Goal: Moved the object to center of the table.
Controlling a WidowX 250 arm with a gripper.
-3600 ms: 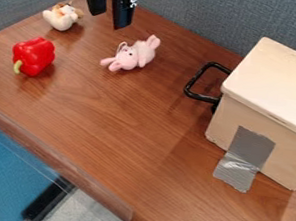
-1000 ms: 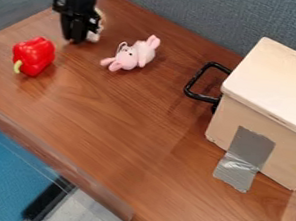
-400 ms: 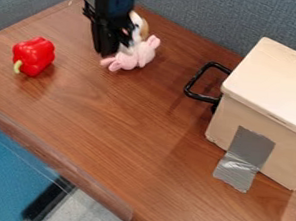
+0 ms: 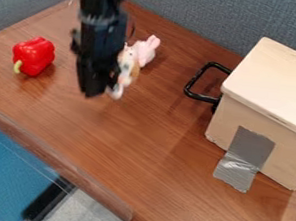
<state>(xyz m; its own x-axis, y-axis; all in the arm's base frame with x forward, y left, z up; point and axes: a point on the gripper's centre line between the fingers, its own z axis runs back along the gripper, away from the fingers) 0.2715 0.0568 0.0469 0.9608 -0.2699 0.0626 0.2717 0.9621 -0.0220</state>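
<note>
Plush toy: The white-and-brown plush toy (image 4: 128, 71) is held at the gripper, just below and left of the pink rabbit (image 4: 145, 50), which is partly overlapped by it in the view; whether the two are touching cannot be told.
Long axis: The toy is stretched nearly up and down in the view, its upper end set beside the rabbit, its pale lower end pointed toward the near edge of the desk (image 4: 140, 147).
Gripper: The black gripper (image 4: 99, 89) is closed on the toy and pointed downward, to the lower left of the rabbit.
Pepper: The red pepper (image 4: 34, 54) is placed left of the rabbit, its green stem turned nearward.
Box: The pale box (image 4: 273, 101) is set right of the rabbit, its black handle (image 4: 197, 80) faced that way.
</note>
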